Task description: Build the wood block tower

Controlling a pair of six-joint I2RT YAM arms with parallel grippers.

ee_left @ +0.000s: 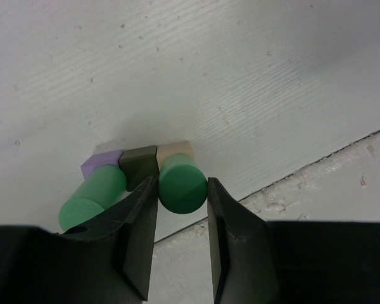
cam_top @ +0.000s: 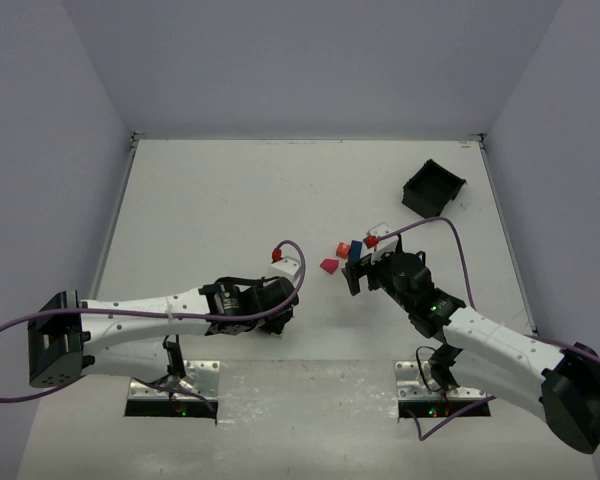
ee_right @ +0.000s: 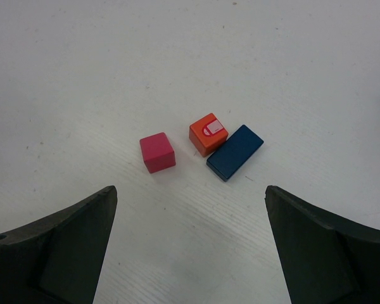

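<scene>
In the left wrist view my left gripper [ee_left: 182, 193] is shut on a green cylinder [ee_left: 182, 185], its round end facing the camera. A second green cylinder [ee_left: 92, 198] stands on a block to its left. Under them a purple block [ee_left: 101, 161], a dark olive block [ee_left: 140, 166] and a tan block [ee_left: 176, 150] sit in a row on the table. My right gripper [ee_right: 190, 190] stands open beside a magenta cube [ee_right: 157, 152], an orange-red cube [ee_right: 208, 134] and a blue block [ee_right: 235, 152], touching none of them. A partly built tower shows in the left wrist view.
A square black bin [cam_top: 432, 188] stands at the back right. From above, the left gripper [cam_top: 277, 318] is low near the table's front edge [ee_left: 316, 166] and the right gripper [cam_top: 355, 272] sits just to the right of the three loose blocks [cam_top: 342, 250].
</scene>
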